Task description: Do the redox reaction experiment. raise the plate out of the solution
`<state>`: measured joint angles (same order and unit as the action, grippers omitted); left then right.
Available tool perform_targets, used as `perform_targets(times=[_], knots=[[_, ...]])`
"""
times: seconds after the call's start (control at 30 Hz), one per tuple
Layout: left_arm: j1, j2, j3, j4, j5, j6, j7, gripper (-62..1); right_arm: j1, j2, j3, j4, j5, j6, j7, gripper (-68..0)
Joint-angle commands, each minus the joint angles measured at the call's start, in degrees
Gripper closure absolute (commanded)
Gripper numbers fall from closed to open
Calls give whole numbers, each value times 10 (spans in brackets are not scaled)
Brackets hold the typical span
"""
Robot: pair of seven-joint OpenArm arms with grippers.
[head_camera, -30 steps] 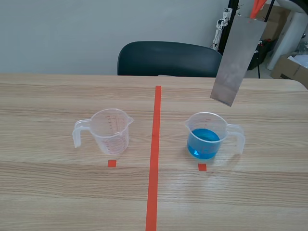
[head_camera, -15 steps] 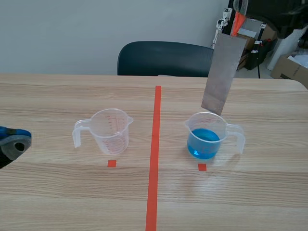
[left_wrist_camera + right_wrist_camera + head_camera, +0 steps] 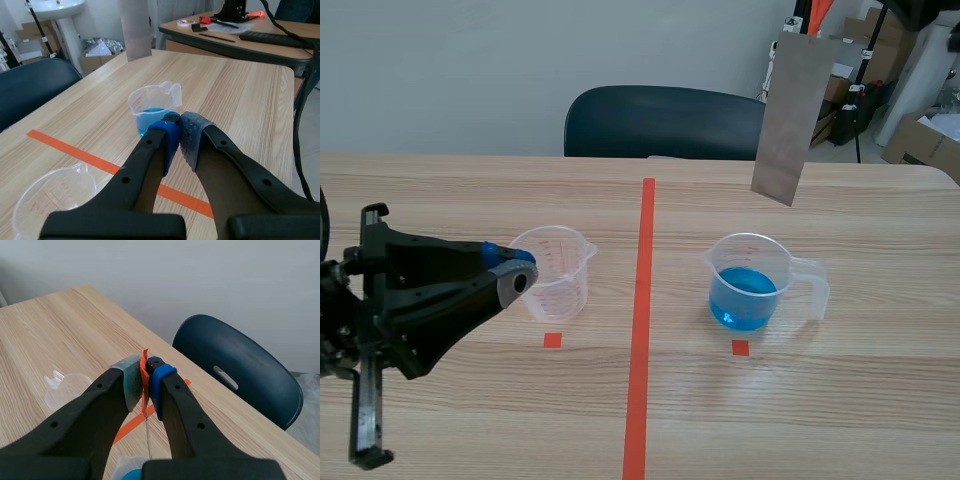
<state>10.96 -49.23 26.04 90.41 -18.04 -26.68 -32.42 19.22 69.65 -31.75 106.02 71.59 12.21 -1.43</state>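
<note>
1. Right tool [image 3: 145, 371]: fingers clamped together on an orange tab [image 3: 144, 359] at the top of the plate [image 3: 786, 118]. The right wrist view shows the plate edge-on, as a thin line dropping from between the pads.
2. Plate position: the grey metal plate hangs in the air, fully out of the solution. It leans slightly, with its lower edge above and beyond the blue beaker [image 3: 752, 283], toward the far side of the desk [image 3: 880, 400]. Open air shows between the plate's lower edge and the beaker rim; the two are apart.
3. Blue beaker: stands upright on the right half of the desk, holding blue liquid in its lower part. Its handle points toward the right edge and its spout toward the tape line [image 3: 642, 300].
4. Left tool [image 3: 179, 131]: pads drawn together with only a sliver between them, and nothing is held. In the scene view it lies low over the left half of the desk, its tip in front of the handle side of the empty beaker [image 3: 558, 268]. Whether it touches that beaker cannot be told.
5. Room: a wide stretch of desk lies between the two beakers, crossed by the tape line. The left tool is well apart from the blue beaker and the plate.
6. Far edge: a dark chair [image 3: 665, 122] stands behind it.
</note>
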Motion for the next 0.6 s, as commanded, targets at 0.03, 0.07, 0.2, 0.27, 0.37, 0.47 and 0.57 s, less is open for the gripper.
perform_targets(times=[0.03, 0.07, 0.2, 0.27, 0.37, 0.47, 0.57], knots=[[-31, 28, 15, 5, -7, 35, 18, -25, 17, -17, 3, 2, 7, -3, -17, -4], [-42, 39, 23, 5, -5, 45, 32, -25, 17, -22, 3, 2, 5, -3, -24, -4], [-85, 86, 52, 5, 31, 82, 92, -25, 17, -27, 3, 2, 4, -3, -31, -4], [-104, 110, 63, 4, 54, 87, 110, -25, 18, -27, 3, 2, 4, -3, -29, -4], [-131, 142, 81, 4, 74, 94, 141, -25, 19, -27, 3, 2, 4, -3, -28, -4], [-154, 166, 95, 2, 75, 94, 174, -25, 19, -27, 3, 2, 4, -3, -26, -4], [-174, 189, 110, -10, 101, 95, 183, -25, 19, -27, 3, 2, 4, -2, -20, -4]])
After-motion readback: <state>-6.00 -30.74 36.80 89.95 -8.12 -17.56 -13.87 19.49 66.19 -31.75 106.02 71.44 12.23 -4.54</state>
